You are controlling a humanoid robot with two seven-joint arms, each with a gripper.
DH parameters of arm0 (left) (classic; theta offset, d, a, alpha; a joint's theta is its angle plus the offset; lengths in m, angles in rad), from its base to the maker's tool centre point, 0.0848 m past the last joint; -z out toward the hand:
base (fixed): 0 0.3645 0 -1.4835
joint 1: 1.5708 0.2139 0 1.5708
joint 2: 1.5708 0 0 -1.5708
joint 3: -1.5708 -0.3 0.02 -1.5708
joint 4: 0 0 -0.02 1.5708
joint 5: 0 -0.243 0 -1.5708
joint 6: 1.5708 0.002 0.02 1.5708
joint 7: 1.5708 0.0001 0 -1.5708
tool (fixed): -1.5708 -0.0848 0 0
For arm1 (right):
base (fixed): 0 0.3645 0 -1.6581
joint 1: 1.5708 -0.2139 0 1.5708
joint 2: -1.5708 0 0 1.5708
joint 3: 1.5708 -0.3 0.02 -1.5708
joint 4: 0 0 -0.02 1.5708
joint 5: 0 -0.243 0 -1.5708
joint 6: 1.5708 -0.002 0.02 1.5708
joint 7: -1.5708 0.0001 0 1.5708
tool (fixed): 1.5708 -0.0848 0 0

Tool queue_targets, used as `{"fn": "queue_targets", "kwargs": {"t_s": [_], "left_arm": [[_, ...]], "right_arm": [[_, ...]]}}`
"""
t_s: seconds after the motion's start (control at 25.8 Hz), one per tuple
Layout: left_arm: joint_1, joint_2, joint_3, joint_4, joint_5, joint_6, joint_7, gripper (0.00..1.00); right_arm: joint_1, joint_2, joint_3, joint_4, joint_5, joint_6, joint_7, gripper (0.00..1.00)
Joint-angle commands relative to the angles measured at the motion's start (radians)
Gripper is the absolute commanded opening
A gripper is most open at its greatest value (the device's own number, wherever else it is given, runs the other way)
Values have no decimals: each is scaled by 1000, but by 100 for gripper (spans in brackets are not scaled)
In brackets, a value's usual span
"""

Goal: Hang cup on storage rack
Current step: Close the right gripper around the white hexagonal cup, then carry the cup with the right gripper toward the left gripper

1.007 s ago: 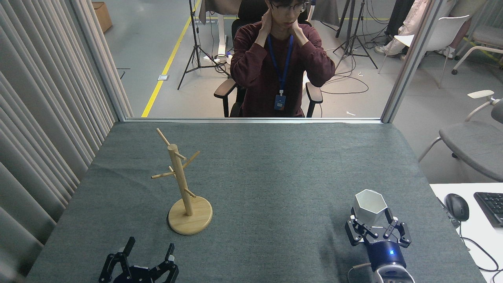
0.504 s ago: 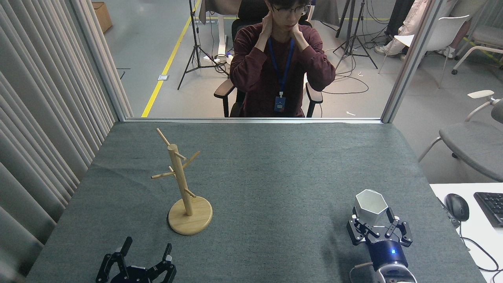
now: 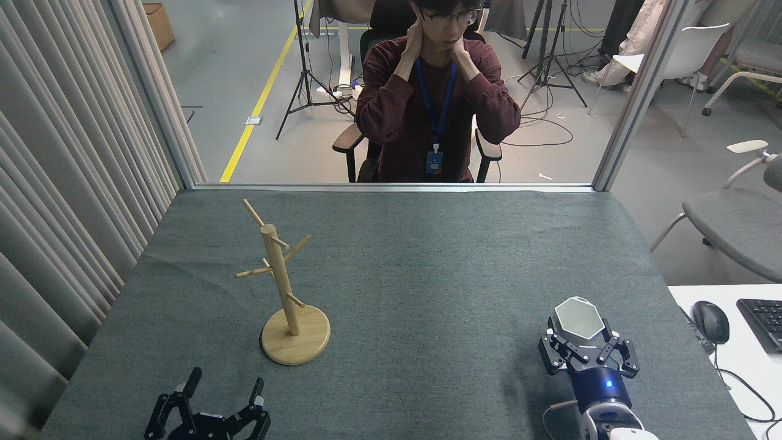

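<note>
The white hexagonal cup (image 3: 577, 318) is at the right front of the table, its greyish inside turned up towards me. My right gripper (image 3: 582, 346) comes up from the bottom edge and is shut on the cup's lower sides, one dark finger on each side. The wooden storage rack (image 3: 282, 287) stands upright on its round disc base at the left middle of the table, far to the left of the cup, with nothing on its pegs. My left gripper (image 3: 223, 391) sits at the bottom edge in front of the rack, open with nothing between its fingers.
Grey cloth covers the table (image 3: 415, 275). A seated person (image 3: 437, 104) faces me beyond the far edge, hands at the neck. Curtains (image 3: 67, 183) run along the left side. A white desk with a mouse (image 3: 710, 321) and a keyboard (image 3: 763, 324) lies to the right.
The cup in my right gripper has tipped, so its open mouth now faces me more squarely. My left gripper has hardly moved. The rack has not moved.
</note>
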Motion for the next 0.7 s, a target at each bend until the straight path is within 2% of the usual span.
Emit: {"fn": "queue_targets", "kwargs": {"t_s": [0.0,0.04,0.12,0.19,0.39,0.54,0.66], "left_arm": [[1,4,2,-1,0,0,0,100],[1,4,0,-1,0,0,0,100],[1,4,0,-1,0,0,0,100],[-1,2,0,-1,0,0,1,100],[-9,4,-1,2,0,-8,40,100],[-19,2,-35,10,-5,-23,53,100],[-49,5,-121,27,-12,-33,47,100]], "right_arm": [[-26,6,10,38,1,3,-1,98],[-26,7,13,43,1,8,-3,96],[-25,7,17,41,1,10,-16,75],[-21,7,17,41,1,11,-35,67],[-2,15,12,-14,-4,14,-65,66],[52,30,9,-191,-5,28,-64,67],[77,92,18,-312,-2,36,-61,67]]}}
